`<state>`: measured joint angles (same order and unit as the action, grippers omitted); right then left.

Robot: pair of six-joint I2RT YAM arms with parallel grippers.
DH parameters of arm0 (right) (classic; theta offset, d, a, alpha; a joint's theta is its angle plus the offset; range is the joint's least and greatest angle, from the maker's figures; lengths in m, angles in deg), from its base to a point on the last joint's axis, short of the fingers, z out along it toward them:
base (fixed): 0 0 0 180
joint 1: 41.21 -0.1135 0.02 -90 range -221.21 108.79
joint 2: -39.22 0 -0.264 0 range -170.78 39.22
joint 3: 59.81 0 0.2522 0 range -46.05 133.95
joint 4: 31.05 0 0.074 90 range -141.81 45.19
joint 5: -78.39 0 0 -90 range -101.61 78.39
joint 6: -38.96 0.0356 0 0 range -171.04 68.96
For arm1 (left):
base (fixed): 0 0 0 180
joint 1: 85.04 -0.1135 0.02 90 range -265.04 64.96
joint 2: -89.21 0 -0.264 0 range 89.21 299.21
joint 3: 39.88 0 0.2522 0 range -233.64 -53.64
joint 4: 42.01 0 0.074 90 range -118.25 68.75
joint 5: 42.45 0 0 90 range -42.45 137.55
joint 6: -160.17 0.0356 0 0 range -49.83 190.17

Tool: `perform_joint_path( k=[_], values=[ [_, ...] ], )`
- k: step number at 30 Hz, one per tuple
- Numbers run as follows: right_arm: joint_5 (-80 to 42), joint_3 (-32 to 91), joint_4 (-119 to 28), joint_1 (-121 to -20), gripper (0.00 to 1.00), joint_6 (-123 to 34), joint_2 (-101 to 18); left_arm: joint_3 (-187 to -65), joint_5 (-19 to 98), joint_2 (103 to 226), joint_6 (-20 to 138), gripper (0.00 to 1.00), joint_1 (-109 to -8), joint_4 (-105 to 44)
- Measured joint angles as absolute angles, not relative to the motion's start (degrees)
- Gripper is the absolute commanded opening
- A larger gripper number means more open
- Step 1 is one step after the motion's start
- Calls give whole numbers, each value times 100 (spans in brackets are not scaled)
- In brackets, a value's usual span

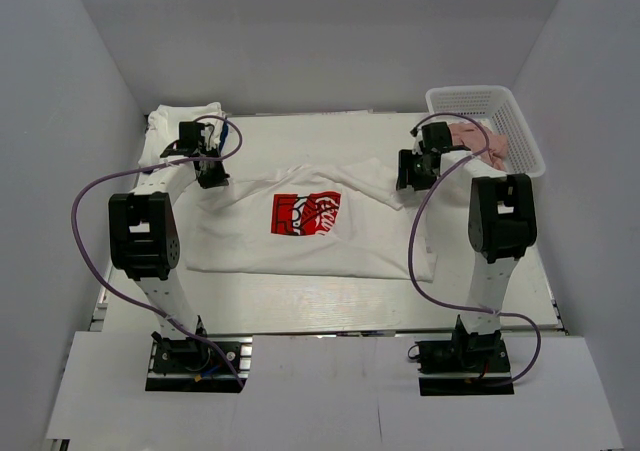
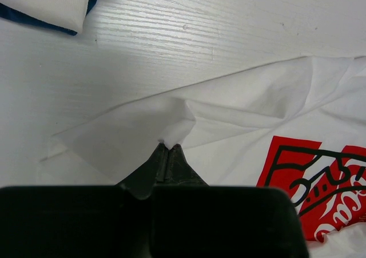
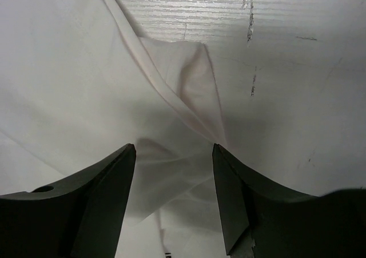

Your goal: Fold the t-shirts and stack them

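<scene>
A white t-shirt (image 1: pixel 330 246) with a red square chest print (image 1: pixel 305 214) lies spread across the middle of the table. My left gripper (image 1: pixel 212 176) sits at its left shoulder. In the left wrist view the left gripper (image 2: pixel 168 147) is shut on a raised pinch of the white cloth, with the red print (image 2: pixel 320 183) to its right. My right gripper (image 1: pixel 413 176) hovers over the right sleeve. The right wrist view shows the right gripper (image 3: pixel 173 150) open, creased sleeve fabric (image 3: pixel 183 98) lying under and between the fingers. A folded white t-shirt bundle (image 1: pixel 180 121) rests at the back left.
A white plastic basket (image 1: pixel 520 126) stands at the back right with pinkish cloth (image 1: pixel 480 139) inside. The folded bundle (image 2: pixel 51 3) shows a dark blue edge in the left wrist view. White walls enclose the table on three sides.
</scene>
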<state>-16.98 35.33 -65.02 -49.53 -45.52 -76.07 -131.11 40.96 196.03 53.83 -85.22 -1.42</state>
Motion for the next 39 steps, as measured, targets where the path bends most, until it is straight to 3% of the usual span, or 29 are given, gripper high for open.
perform_joint_path(
  k=[1, 4, 5, 10, 26, 39],
  values=[
    [-1709, 3540, -6519, -4953, 60, -4552, -7631, -13111, 4103, 19603, 5383, 0, -8522, -136],
    [-1768, 3549, -6539, -4953, 38, -4604, -7646, -13111, 4111, 19601, 5383, 0, -8522, -131],
    [-1805, 3549, -6532, -4953, 26, -4609, -7646, -13111, 4111, 19603, 5383, 0, -8522, -129],
    [-2065, 3549, -6488, -4953, 0, -4701, -7646, -13111, 4135, 19603, 5383, 0, -8522, -131],
    [-2308, 3518, -6047, -4953, 0, -4716, -7205, -13137, 4170, 19601, 5386, 0, -8522, -134],
    [-2631, 5020, -5835, -4861, 0, -4460, -7806, -14057, 4098, 20086, 5361, 0, -8535, -232]
  ],
)
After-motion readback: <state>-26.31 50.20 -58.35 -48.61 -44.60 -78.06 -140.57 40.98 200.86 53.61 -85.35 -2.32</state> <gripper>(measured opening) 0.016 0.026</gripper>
